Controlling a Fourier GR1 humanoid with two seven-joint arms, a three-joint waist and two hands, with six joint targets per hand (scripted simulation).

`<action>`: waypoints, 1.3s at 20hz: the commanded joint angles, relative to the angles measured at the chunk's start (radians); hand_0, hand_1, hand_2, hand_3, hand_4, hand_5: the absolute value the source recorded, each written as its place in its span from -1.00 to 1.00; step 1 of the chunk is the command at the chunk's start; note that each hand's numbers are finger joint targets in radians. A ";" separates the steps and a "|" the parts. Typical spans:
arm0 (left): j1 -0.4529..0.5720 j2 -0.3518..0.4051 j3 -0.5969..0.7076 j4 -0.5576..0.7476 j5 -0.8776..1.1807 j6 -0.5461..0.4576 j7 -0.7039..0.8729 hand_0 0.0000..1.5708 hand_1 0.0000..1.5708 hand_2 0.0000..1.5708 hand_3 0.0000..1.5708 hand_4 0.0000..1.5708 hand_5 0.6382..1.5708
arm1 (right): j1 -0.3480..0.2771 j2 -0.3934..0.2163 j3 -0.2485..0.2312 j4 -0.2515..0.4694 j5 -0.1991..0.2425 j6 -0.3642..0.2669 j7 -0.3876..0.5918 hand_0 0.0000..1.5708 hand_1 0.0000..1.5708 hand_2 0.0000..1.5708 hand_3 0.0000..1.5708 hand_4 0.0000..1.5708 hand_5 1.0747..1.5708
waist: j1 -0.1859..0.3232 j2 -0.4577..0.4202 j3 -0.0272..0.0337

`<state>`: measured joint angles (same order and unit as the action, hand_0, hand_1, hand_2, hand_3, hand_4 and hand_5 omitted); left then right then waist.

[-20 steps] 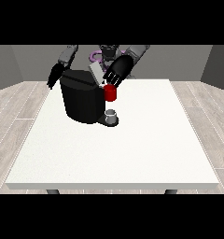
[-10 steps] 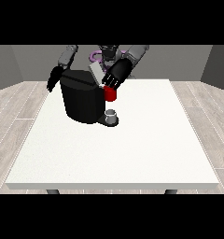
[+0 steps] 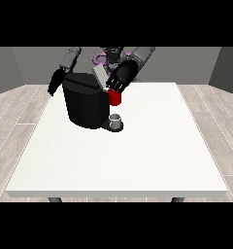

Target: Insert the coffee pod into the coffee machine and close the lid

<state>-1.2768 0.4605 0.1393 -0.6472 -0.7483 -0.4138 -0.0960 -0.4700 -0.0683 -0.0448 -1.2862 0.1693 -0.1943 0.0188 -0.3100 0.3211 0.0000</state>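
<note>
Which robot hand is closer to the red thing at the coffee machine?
The robot's left hand, seen at the view's right, sits just above the red thing at the machine. The other hand hangs beyond the coffee machine, at the view's left.

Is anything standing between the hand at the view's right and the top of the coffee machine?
Nothing visible does. The hand at the view's right is directly at the top of the coffee machine, beside its raised lid and above a red thing at the machine.

You are looking at a black coffee machine [image 3: 84, 104], a red thing at the machine [image 3: 115, 98], a white surface [image 3: 138, 155], and a grey cup [image 3: 116, 119].
</note>
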 commanded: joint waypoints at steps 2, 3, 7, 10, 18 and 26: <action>-0.005 0.011 0.009 0.005 -0.005 0.036 -0.031 0.53 0.53 0.55 0.50 -0.54 1.00 | -0.018 -0.016 -0.018 -0.009 -0.016 0.012 0.000 -1.00 -1.00 -1.00 -1.00 -1.00 1.00 | -0.005 0.017 0.0002; -0.008 -0.024 -0.009 -0.006 -0.013 0.035 -0.007 0.51 0.51 0.54 0.49 -0.54 1.00 | -0.036 -0.036 -0.041 0.027 -0.028 0.025 0.014 -1.00 -1.00 -1.00 -1.00 -1.00 1.00 | 0.011 0.010 0.0004; -0.036 0.034 -0.024 0.008 -0.055 0.050 -0.021 0.56 0.56 0.58 0.47 -1.00 1.00 | -0.062 -0.033 -0.016 -0.004 -0.010 0.024 0.035 -1.00 -1.00 -1.00 -1.00 -0.82 1.00 | -0.014 0.030 0.0001; 0.009 0.012 -0.063 0.012 -0.094 0.089 -0.045 0.54 0.54 0.56 0.40 -1.00 1.00 | -0.035 0.000 0.002 -0.020 0.003 -0.004 0.057 -1.00 -1.00 -1.00 -1.00 -1.00 1.00 | -0.017 0.013 0.0000; -0.006 0.047 -0.043 0.019 -0.093 0.083 -0.074 0.42 0.42 0.45 0.29 -1.00 1.00 | -0.014 -0.043 -0.041 0.001 -0.027 0.027 -0.028 -1.00 -1.00 -1.00 -1.00 -1.00 1.00 | -0.004 0.037 0.0005; -0.021 0.036 -0.010 0.038 -0.092 0.176 -0.097 0.57 0.57 0.53 0.21 -1.00 1.00 | -0.010 0.015 0.033 -0.056 0.024 -0.011 0.043 -1.00 -1.00 -1.00 -1.00 -1.00 1.00 | -0.053 0.047 -0.0001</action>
<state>-1.2802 0.4979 0.1138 -0.6275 -0.8350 -0.2840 -0.2006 -0.4826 -0.0802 -0.0457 -1.3111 0.1734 -0.1912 0.0342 -0.3311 0.3642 0.0004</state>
